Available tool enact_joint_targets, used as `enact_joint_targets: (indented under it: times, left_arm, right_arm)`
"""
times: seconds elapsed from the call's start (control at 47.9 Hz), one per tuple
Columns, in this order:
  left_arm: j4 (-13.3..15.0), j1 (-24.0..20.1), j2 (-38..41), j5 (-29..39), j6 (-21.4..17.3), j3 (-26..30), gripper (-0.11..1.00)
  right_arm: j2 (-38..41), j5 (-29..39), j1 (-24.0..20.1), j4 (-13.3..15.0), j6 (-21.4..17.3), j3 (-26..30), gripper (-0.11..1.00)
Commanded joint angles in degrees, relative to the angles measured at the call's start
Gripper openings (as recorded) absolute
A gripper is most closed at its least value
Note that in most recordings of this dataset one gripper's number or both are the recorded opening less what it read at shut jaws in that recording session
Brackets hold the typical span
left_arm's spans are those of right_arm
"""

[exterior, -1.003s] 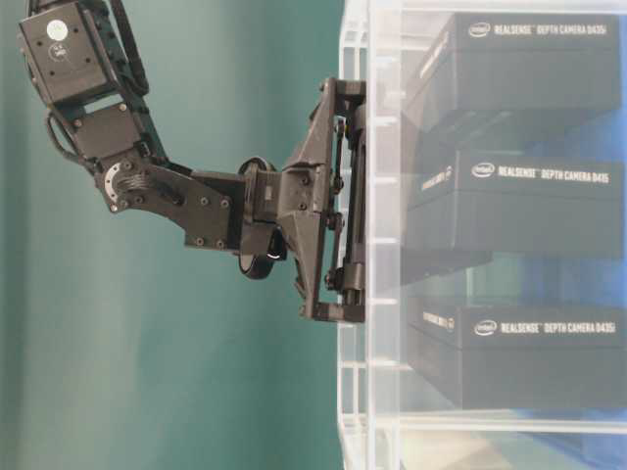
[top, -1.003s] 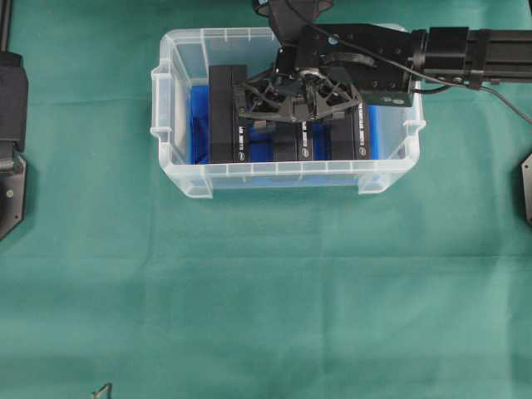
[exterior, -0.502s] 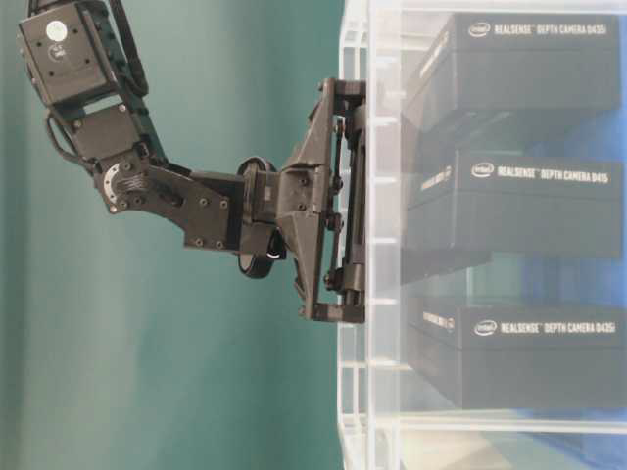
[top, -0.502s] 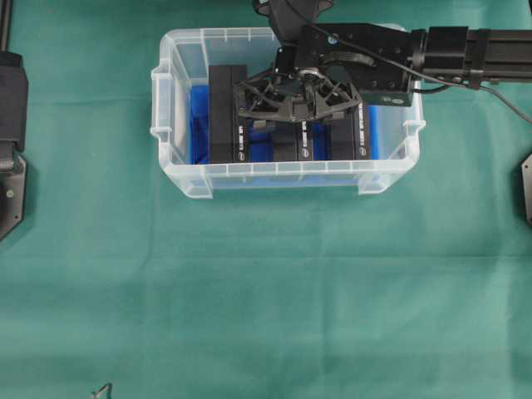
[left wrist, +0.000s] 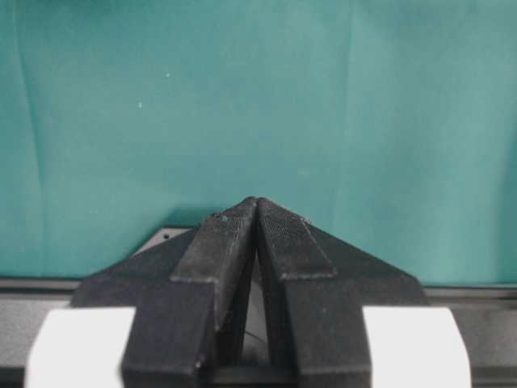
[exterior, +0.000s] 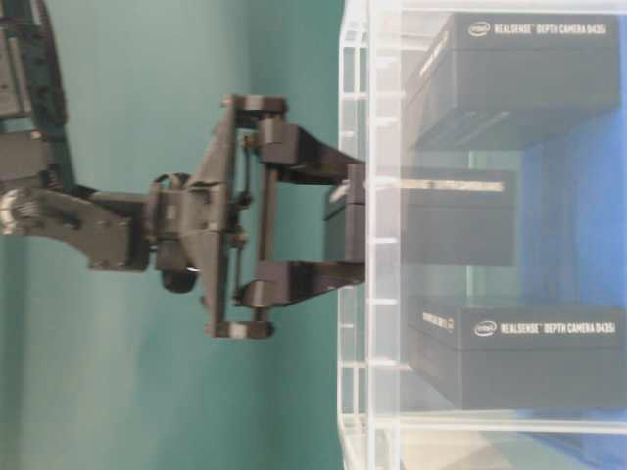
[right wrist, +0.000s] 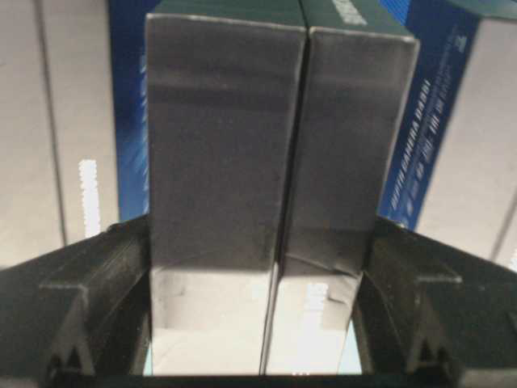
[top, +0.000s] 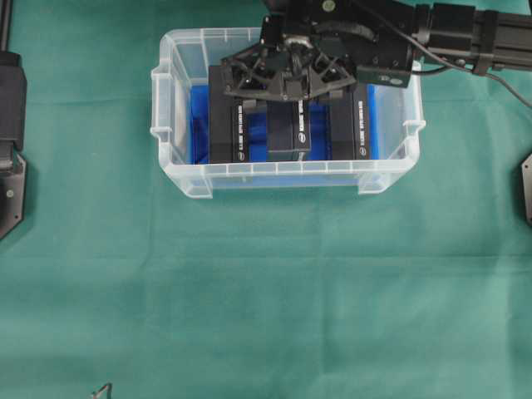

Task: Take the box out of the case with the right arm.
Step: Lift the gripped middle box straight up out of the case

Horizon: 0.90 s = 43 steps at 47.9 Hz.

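Overhead, the right arm's gripper (top: 287,87) reaches in from the right edge of the green-covered table (top: 266,291) and hangs over the case (top: 287,176), the clear bin standing near the table's far edge. Its black lattice jaws are spread wide and pressed against both sides of the middle box (top: 288,129), one of three dark boxes side by side, now lifted off the case's blue floor (top: 198,125). From table level, where the picture is turned on its side, the gripper (exterior: 343,225) holds that middle box (exterior: 431,215) with its near end at the case's rim (exterior: 355,117), drawn out beyond the two neighbours (exterior: 519,69), which sit deeper inside. The right wrist camera looks straight down the grey face of the clamped box (right wrist: 266,145), with a black finger (right wrist: 89,299) tight against each side and blue floor showing beyond. On the left, the left arm's gripper (left wrist: 257,212) sits over bare green cloth with its two black fingertips pressed together, nothing between them; overhead, only a dark part of that arm (top: 10,125) shows at the table's left edge, well apart from the case.
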<state>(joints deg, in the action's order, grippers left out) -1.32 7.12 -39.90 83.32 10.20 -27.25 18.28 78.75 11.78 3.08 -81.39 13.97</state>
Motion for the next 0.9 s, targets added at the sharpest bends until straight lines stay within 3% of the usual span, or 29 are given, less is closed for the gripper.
enact_joint_targets:
  times: [0.0, 0.522, 0.878]
  left_arm:
    - [-0.18, 0.18, -0.18, -0.26, -0.09, 1.67, 0.00]
    - [-0.18, 0.18, -0.09, -0.26, 0.00, 1.93, 0.00]
    - [-0.18, 0.18, 0.00, -0.26, 0.00, 2.11, 0.00]
  right_arm:
    - [-2.99, 3.60, -0.35, 0.97, 0.09, 4.31, 0.66]
    - [-3.60, 17.58, -1.58, 4.92, 0.18, 18.19, 0.66]
    - [-3.60, 19.51, -1.76, 5.45, 0.18, 20.04, 0.66]
